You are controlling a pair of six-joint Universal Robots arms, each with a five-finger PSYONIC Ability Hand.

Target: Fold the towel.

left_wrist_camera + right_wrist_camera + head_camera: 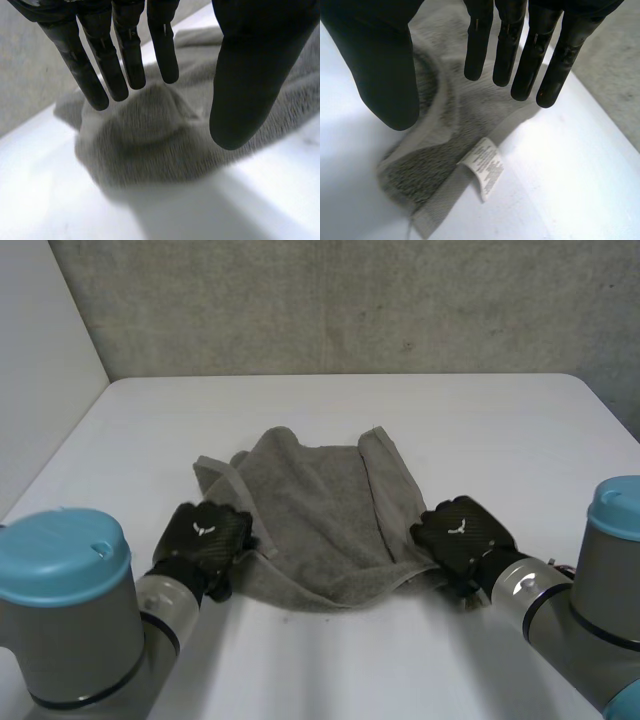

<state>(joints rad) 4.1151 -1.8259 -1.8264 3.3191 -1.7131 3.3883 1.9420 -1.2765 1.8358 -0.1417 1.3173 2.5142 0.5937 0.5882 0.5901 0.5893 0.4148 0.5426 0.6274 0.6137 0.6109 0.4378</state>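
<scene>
On the white table (pixel 330 660), about midway between the two arms, I see the grey towel (pixel 315 520) lying loosely spread and rumpled. Its left and right side edges are turned in over the middle, and its near edge sags in a curve toward me. A rough grey wall (pixel 350 300) stands behind the table's far edge.

From the head camera, the left hand (pixel 205 535) sits at the towel's near left corner, back of the hand up, with the left arm (pixel 70 620) coming in from the near side. The right hand (pixel 462 530) sits at the near right corner in the same way, at the end of the right arm (pixel 590 590). The two hands are well apart, with the towel's near edge running between them.

Looking along the left palm, I read the fingers (pixel 120 55) as straight and side by side, with the thumb (pixel 255 75) held wide of them. A raised hump of terry cloth lies just beyond the fingertips, and nothing is pinched. I cannot tell whether the tips touch the cloth.

Looking along the right palm, the fingers (pixel 512 45) are likewise straight and close together, and the thumb (pixel 380 65) stands clear on the other side. Below the gap lies the towel's hemmed corner, flat on the table. A white care label (pixel 485 167) sticks out from the hem onto the bare tabletop. This hand grips nothing either, and contact with the cloth is unclear to me.
</scene>
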